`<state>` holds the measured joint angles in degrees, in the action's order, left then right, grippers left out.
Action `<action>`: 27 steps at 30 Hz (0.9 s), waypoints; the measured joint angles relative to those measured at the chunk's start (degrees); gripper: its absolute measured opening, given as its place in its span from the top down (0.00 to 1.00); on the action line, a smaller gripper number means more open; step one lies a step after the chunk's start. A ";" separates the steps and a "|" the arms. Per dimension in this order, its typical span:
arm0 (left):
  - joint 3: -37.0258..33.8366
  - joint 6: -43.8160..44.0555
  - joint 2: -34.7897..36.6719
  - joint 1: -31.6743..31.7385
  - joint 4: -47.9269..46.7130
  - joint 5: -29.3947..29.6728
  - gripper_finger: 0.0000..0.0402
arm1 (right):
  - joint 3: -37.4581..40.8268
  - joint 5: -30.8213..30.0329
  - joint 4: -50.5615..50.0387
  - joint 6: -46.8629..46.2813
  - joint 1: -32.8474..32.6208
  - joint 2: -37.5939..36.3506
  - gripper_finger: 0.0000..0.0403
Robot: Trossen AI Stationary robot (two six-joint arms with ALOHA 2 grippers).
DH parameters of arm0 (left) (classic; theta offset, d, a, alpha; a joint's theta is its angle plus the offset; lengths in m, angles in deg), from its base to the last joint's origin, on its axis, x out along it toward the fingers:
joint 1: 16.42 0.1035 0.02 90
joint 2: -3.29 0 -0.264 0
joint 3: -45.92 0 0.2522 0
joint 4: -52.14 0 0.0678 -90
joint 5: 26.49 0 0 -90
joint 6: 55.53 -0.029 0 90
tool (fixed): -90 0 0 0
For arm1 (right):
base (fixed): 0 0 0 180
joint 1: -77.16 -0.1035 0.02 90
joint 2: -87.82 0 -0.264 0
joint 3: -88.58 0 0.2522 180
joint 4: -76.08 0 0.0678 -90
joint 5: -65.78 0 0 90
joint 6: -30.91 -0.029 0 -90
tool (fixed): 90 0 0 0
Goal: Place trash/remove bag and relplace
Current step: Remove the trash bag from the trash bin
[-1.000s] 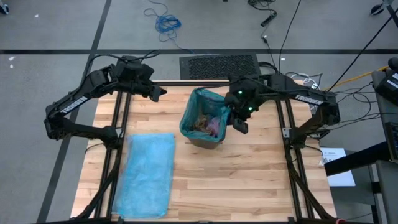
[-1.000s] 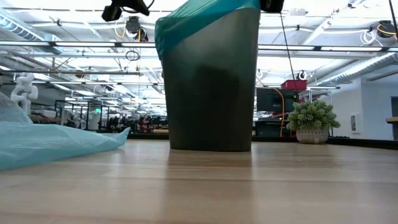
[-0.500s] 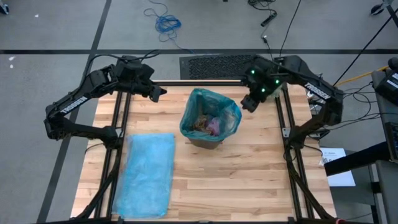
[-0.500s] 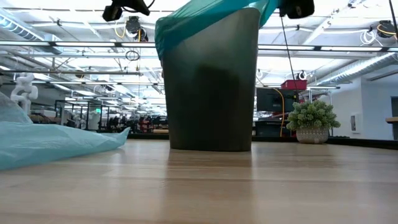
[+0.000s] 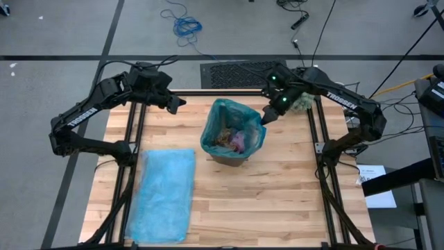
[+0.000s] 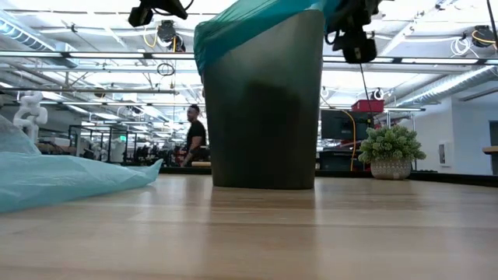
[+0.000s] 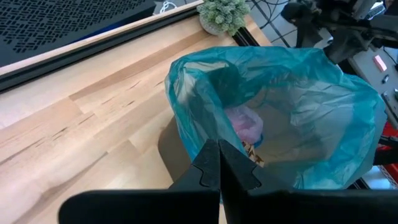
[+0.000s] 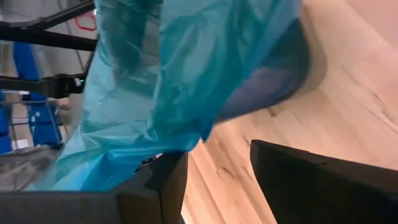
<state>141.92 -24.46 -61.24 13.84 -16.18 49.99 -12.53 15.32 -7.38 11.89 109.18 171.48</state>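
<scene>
While the left gripper (image 5: 182, 103) waits with its fingers pressed together above the table's far left part, the right gripper (image 5: 263, 119) hovers just beside the far right rim of the bin (image 5: 232, 154), its fingers (image 8: 155, 180) spread apart and holding nothing. A teal bag (image 5: 236, 114) lines the bin, its edge draped over the rim. Inside lies the trash (image 5: 227, 138): brown wads and a lilac-pink piece (image 7: 244, 123). A spare blue bag (image 5: 165, 192) lies flat on the wooden table (image 5: 277, 201), well apart to the left. Beyond the table, a person (image 6: 192, 134) stands in the room.
</scene>
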 joint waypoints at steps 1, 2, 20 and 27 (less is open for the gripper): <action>0.00 0.00 0.00 0.00 0.01 0.00 1.00 | 0.31 0.68 0.72 -0.01 -0.16 0.00 0.58; 0.00 0.00 0.01 -0.02 0.01 -0.03 1.00 | 0.31 1.11 1.08 -0.03 -0.22 0.00 0.58; 0.00 -0.48 0.02 0.00 0.01 -0.15 1.00 | 0.28 1.30 4.57 -9.39 2.60 -5.91 0.62; 0.00 -0.37 0.02 -0.01 0.01 -0.15 1.00 | 0.31 0.62 4.00 -6.03 1.70 -2.23 0.64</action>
<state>141.92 -24.83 -61.22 13.83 -16.17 49.84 -12.22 15.94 -3.38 5.85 110.87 169.25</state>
